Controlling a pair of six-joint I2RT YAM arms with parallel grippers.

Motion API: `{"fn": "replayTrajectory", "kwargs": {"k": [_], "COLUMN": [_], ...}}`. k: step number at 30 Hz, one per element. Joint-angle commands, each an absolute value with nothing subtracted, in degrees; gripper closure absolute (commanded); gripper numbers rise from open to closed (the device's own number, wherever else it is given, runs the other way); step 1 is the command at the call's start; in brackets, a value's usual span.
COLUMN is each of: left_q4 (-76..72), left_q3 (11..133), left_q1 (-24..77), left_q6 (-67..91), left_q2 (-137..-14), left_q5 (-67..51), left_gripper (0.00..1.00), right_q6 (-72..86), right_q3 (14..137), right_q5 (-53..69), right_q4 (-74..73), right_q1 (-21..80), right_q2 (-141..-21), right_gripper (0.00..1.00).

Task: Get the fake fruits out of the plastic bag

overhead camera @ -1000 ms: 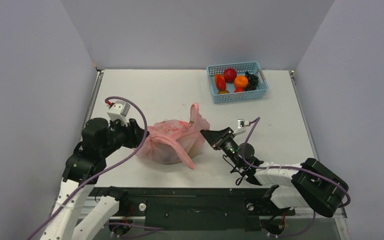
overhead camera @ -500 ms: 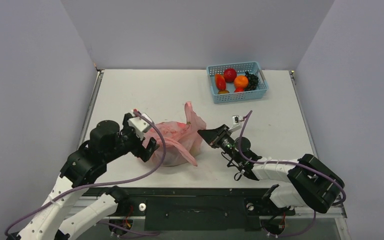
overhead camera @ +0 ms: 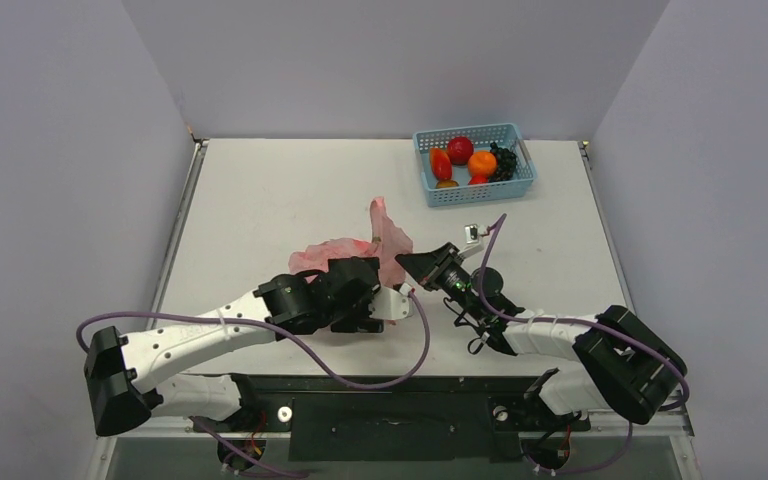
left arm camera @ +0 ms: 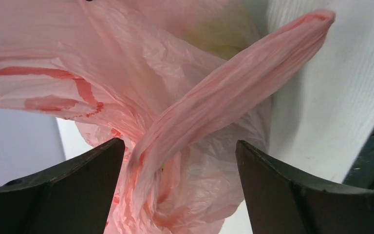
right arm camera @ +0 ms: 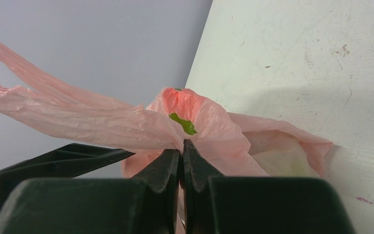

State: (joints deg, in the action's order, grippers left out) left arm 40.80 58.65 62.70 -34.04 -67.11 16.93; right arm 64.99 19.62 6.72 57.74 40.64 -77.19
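Note:
The pink plastic bag [overhead camera: 345, 252] lies crumpled at the table's middle, one handle [overhead camera: 382, 222] sticking up. My right gripper [overhead camera: 406, 263] is shut on a fold of its right edge [right arm camera: 195, 139], beside a green printed mark [right arm camera: 185, 124]. My left gripper [overhead camera: 358, 282] reaches in from the near side, jaws wide open, with the bag [left arm camera: 195, 190] and a twisted handle [left arm camera: 233, 87] ahead of its fingers [left arm camera: 92, 165]. The fake fruits in view are in the basket; only a pale yellow-green shape [right arm camera: 282, 163] shows through the bag's film [left arm camera: 224, 39].
A light blue mesh basket [overhead camera: 473, 190] stands at the back right with a red fruit [overhead camera: 460, 149], an orange one [overhead camera: 481, 163] and a dark grape bunch [overhead camera: 503, 162]. Grey walls close in three sides. The dark frame rail [overhead camera: 390, 405] runs along the near edge.
My left arm has swung from the bag's left side round to its near side, and its jaws have opened wide. The bag has stayed about where it was, and the right gripper stays shut on it.

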Motion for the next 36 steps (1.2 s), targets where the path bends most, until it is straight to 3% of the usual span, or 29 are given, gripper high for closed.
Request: {"fn": "replayTrajectory", "kwargs": {"k": [1, 7, 9, 14, 17, 21, 30, 36], "left_q4": [36.47, 31.01, 27.97, 26.23, 25.17, 21.21, 13.86, 4.44], "left_q3": [60.07, 57.17, 55.56, 53.84, 53.93, 52.96, 50.7, 42.8], "left_q1": [63.4, 64.42, 64.83, 65.93, 66.12, 66.08, 61.92, 61.54], "left_q6": [-42.93, -44.57, -44.67, -43.7, -43.11, -37.91, -15.38, 5.16], "left_q2": [-68.2, -68.38, -67.63, -68.39, -68.39, -63.87, -51.92, -40.48], "left_q5": [23.8, 26.52, 26.76, 25.08, 25.56, 24.57, 21.26, 35.74], "left_gripper": [0.17, 0.28, 0.44, 0.52, 0.7, 0.82, 0.98, 1.0], "right_q6": [64.42, 63.73, 63.91, 64.58, 65.09, 65.13, 66.15, 66.72], "right_q3": [21.18, 21.12, 21.06, 20.96, 20.58, 20.07, 19.92, 20.16], "right_q5": [7.37, 6.74, 6.91, 6.75, 6.54, 6.43, 6.15, 5.19], "right_q4": [58.65, 57.19, 57.32, 57.48, 58.13, 58.22, 58.55, 57.29], "right_q1": [40.17, 40.22, 40.18, 40.24, 40.28, 40.27, 40.46, 40.4], "right_q2": [-74.9, -73.26, -73.21, -73.2, -73.32, -73.05, -72.84, -71.89], "right_gripper": [1.0, 1.0, 1.0, 1.0, 1.0, 1.0, 1.0, 1.0]}}
